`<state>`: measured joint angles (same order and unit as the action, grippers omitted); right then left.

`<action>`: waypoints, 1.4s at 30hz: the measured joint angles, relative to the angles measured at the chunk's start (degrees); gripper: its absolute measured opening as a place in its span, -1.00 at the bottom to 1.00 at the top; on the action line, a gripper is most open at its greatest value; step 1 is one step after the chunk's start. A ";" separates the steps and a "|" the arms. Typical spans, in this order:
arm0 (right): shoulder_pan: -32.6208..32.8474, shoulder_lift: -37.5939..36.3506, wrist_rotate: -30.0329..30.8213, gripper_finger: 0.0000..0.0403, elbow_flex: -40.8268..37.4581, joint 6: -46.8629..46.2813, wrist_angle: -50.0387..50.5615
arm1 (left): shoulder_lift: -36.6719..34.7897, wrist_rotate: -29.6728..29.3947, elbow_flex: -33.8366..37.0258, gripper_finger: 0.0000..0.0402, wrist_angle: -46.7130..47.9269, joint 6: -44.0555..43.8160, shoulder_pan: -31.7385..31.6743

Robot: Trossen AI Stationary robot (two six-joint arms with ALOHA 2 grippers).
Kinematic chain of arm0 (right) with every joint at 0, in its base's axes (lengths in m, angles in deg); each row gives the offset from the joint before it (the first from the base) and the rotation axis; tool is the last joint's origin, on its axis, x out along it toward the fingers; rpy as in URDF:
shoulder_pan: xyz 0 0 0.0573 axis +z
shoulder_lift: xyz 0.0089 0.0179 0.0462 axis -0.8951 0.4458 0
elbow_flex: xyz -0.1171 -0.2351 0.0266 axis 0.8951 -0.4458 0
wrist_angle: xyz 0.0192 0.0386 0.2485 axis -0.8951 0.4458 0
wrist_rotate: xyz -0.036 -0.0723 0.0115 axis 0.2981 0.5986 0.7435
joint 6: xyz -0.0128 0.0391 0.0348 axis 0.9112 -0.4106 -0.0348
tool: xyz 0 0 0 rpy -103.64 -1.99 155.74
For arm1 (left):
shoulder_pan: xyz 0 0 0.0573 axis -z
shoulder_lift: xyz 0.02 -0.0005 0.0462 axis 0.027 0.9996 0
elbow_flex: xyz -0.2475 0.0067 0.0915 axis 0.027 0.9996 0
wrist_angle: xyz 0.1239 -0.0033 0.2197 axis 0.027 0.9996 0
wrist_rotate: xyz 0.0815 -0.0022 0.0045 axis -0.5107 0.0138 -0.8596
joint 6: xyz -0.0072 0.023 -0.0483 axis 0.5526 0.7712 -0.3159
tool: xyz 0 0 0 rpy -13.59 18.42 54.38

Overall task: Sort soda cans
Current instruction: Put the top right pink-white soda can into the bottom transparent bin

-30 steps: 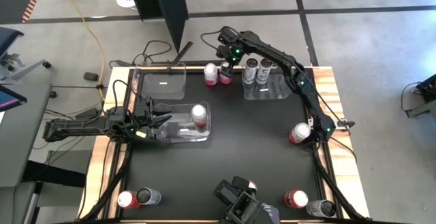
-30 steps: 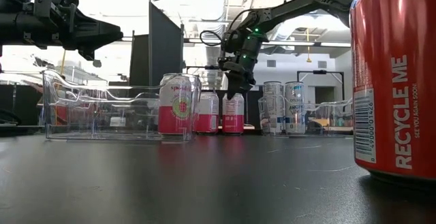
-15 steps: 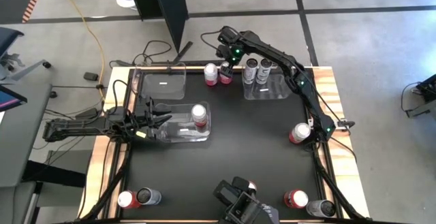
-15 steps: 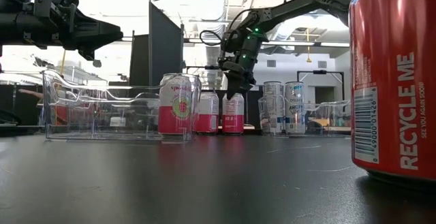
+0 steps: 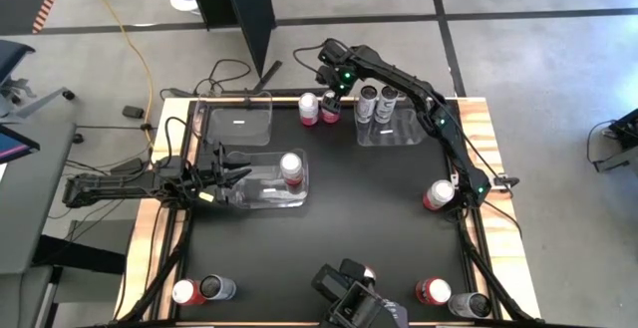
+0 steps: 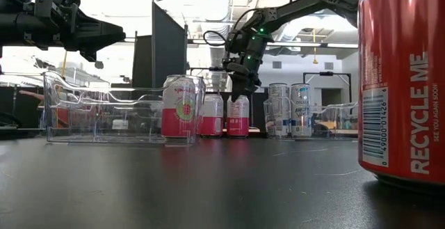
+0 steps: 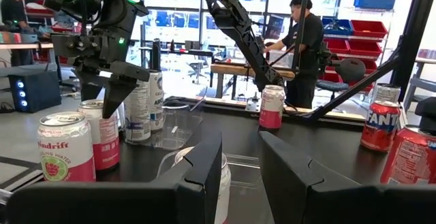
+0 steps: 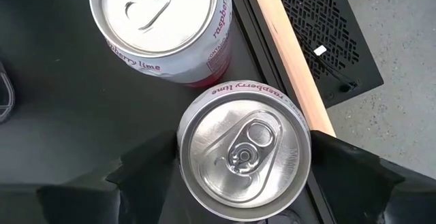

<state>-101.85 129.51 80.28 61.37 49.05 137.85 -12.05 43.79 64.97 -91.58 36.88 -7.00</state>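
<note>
Two pink-and-white cans stand side by side at the table's far edge (image 5: pixel 309 109) (image 5: pixel 329 110). My right gripper (image 5: pixel 335 93) (image 8: pixel 244 173) is over the right-hand one (image 8: pixel 244 149) (image 6: pixel 238 115), open around it; its neighbour (image 8: pixel 160 20) stands beside it. My left gripper (image 5: pixel 237 173) (image 7: pixel 240 176) hovers open over the left end of the middle clear bin (image 5: pixel 261 196), which holds a third pink-and-white can (image 5: pixel 291 168) (image 6: pixel 180 108). Two silver cans (image 5: pixel 377 103) stand in the far right bin (image 5: pixel 391 134). My right gripper has the right-hand pink-and-white can's top rim (image 8: pixel 300 125) between the two open fingers (image 8: pixel 146 173) (image 8: pixel 344 169), one on the can's near side and one on its far side. The fingers come from above, pointing down. The can stands upright on the table.
An empty clear bin (image 5: pixel 239 124) sits far left. Another pink-and-white can (image 5: pixel 437 195) stands by the right edge. Red and dark cans stand at the near left (image 5: pixel 199 289) and near right (image 5: pixel 449 296) corners; one red can (image 6: pixel 403 83) looms close in the low view. A person (image 7: pixel 303 40) works beyond the table.
</note>
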 joint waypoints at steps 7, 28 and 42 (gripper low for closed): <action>0.12 -0.09 0.28 0.56 0.00 -0.17 0.47 | 0.01 0.00 0.00 -0.53 0.00 -0.01 0.00; 0.79 -0.03 0.47 0.76 1.44 -1.73 2.38 | 0.01 -0.02 0.02 -0.53 0.02 0.16 0.00; 0.90 0.87 2.41 0.77 1.38 -5.17 2.26 | 0.01 -0.02 0.00 -0.53 -0.04 0.22 0.00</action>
<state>-100.96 130.38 82.69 62.75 43.88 140.12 -12.04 43.77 64.98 -91.63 37.10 -7.00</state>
